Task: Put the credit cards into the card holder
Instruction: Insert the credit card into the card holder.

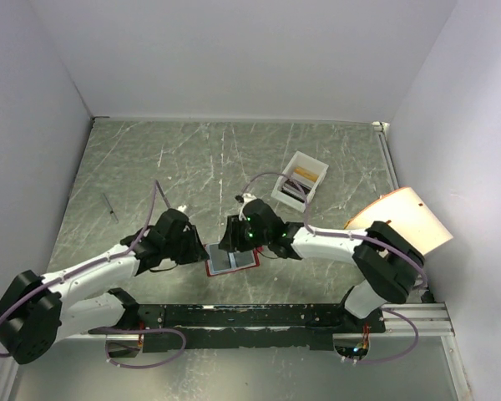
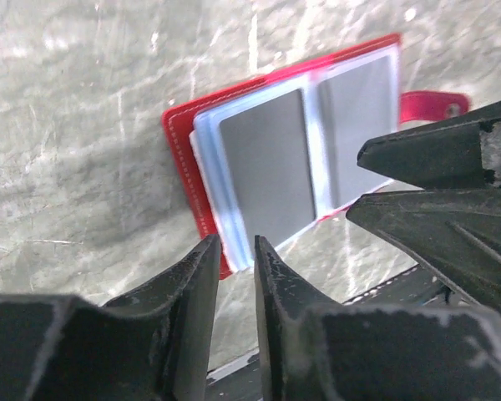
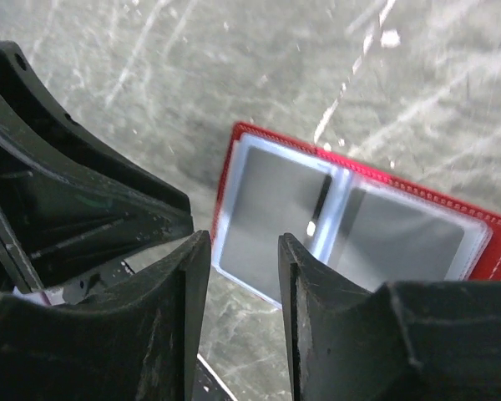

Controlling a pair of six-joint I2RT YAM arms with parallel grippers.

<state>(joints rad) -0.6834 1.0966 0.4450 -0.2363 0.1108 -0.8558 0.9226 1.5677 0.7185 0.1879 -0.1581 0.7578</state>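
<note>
The red card holder (image 1: 232, 261) lies open, with both grippers at its edges. The left gripper (image 2: 236, 246) is narrowly apart, the right gripper (image 3: 243, 242) wider, and both are empty. Credit cards (image 1: 303, 174) sit in the white box (image 1: 315, 163) well beyond the holder, so most of the loading seems left.

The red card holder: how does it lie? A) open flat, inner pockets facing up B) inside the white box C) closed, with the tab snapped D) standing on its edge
A: the card holder lies spread open on the table, both pale pockets facing up.
</note>
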